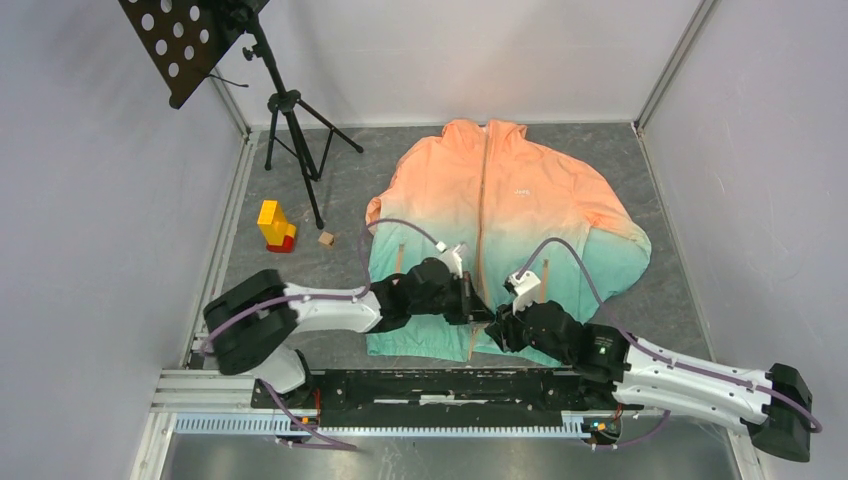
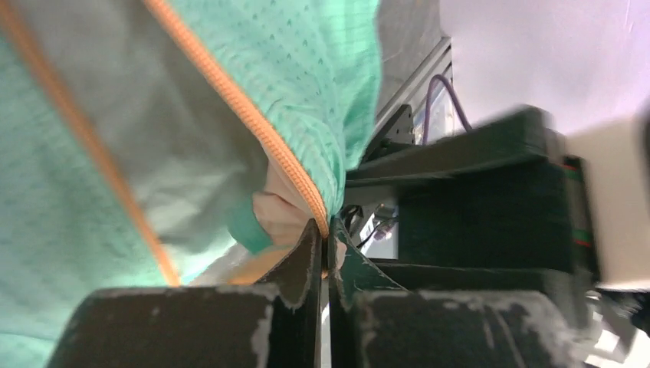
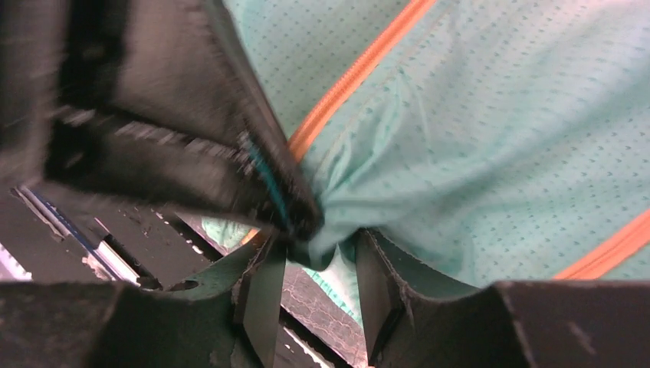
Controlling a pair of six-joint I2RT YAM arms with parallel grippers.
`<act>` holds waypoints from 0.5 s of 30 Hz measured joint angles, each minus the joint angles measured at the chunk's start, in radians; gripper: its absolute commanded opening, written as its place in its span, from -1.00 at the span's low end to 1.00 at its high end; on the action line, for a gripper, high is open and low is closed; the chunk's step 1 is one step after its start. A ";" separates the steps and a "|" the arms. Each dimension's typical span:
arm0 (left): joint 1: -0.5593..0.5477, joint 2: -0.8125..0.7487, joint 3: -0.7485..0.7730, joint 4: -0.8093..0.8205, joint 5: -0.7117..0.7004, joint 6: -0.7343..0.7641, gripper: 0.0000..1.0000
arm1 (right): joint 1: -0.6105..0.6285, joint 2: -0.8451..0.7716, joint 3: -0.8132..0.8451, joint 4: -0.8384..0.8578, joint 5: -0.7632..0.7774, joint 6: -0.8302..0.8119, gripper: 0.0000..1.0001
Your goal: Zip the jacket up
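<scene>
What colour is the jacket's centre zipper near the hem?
Orange zipper against thin teal jacket fabric; clearest in left wrist view.

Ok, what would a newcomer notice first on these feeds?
The peach-to-teal jacket lies spread flat in the middle of the top view. At its near hem the left gripper is shut on the orange zipper edge, while the right gripper stands open beside it, bunched teal fabric between its jaws. A yellow block sits left of the jacket.

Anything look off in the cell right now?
Teal hem of the peach-to-teal windbreaker jacket is bunched at the bottom of the orange zipper, pinched in the shut left fingers. Stray yellow-and-red block and small wooden cube sit on the table left of it, unrelated to zipping.
</scene>
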 measured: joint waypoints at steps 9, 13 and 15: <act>-0.102 -0.101 0.179 -0.354 -0.299 0.179 -0.95 | -0.001 -0.114 0.029 -0.125 0.037 0.052 -0.08; -0.103 -0.076 0.178 -0.375 -0.303 0.179 -0.96 | -0.001 -0.177 0.017 -0.150 0.037 0.079 0.13; -0.102 -0.072 0.178 -0.366 -0.286 0.178 -0.96 | -0.001 -0.216 0.004 -0.150 0.034 0.080 0.18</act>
